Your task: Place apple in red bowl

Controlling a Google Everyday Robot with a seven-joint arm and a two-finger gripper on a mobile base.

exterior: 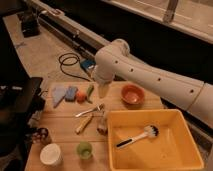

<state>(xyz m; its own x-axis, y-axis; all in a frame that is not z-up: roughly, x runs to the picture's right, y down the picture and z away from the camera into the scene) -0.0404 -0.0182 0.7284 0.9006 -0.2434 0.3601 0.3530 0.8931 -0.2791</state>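
The apple (81,96) is a small orange-red fruit on the wooden table (60,132), at the back left between a blue sponge (71,93) and a long green vegetable (90,91). The red bowl (132,94) stands empty at the back of the table, to the apple's right. My white arm reaches in from the right and bends down at its elbow. The gripper (103,90) hangs over the table's back edge, between the vegetable and the bowl, just right of the apple. It holds nothing that I can see.
A big yellow tub (170,155) with a dish brush (137,136) fills the front right. A green cup (84,149) and a white cup (50,154) stand at the front left. Utensils (88,112) and a small upright object (102,124) lie mid-table. A blue cloth (59,94) lies far left.
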